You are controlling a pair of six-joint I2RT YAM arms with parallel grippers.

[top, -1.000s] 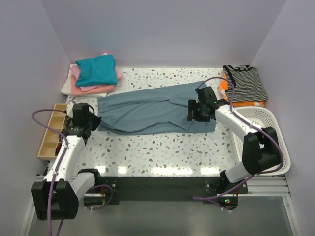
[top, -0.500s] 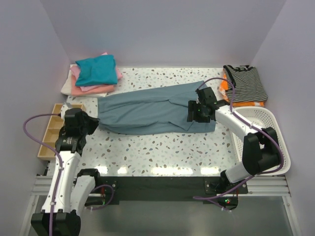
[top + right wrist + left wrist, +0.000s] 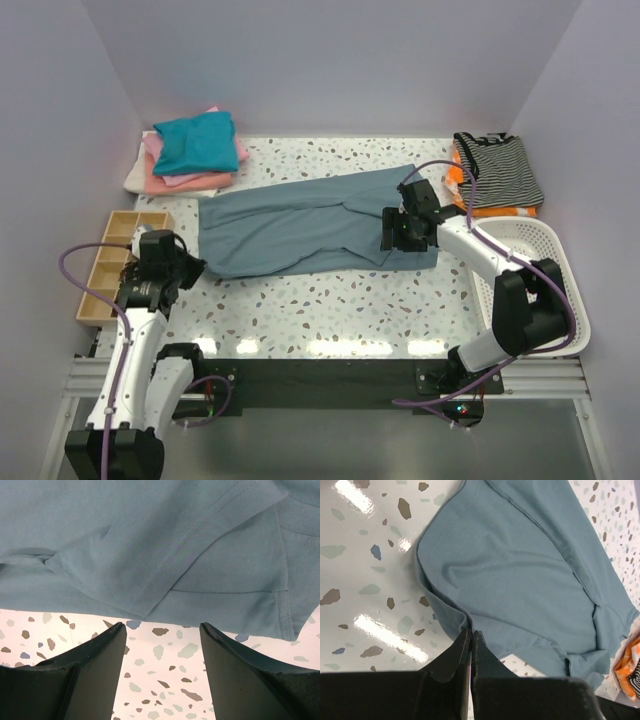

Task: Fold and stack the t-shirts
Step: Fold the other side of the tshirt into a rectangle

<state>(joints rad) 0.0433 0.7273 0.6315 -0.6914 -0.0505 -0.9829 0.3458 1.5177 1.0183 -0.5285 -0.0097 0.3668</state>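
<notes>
**Op 1:** I'm on the left gripper [image 3: 471, 632]. Jaws together, tips at the hem of the slate-blue t-shirt [image 3: 300, 225], at its 8 o'clock corner. Cloth's pinched.

**Op 2:** Right gripper [image 3: 161, 630]?

**Op 1:** I see jaws apart at the shirt's 3 o'clock end, nothing between them. The shirt's spread mid-table [image 3: 330, 300], and a folded teal t-shirt [image 3: 197, 140] tops the pile at 11 o'clock.

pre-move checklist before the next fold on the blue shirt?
1. Left tool shut at the slate-blue t-shirt's near left corner: ok. Hem actually pinched: ok.
2. Right tool open at the near hem, nothing between its fingers: ok.
3. Cloth smooth: not ok, the corner by the left tool is rumpled.
4. Folded stack at far left apart from the shirt: ok.
5. Wooden tray off the cloth: ok.
</notes>
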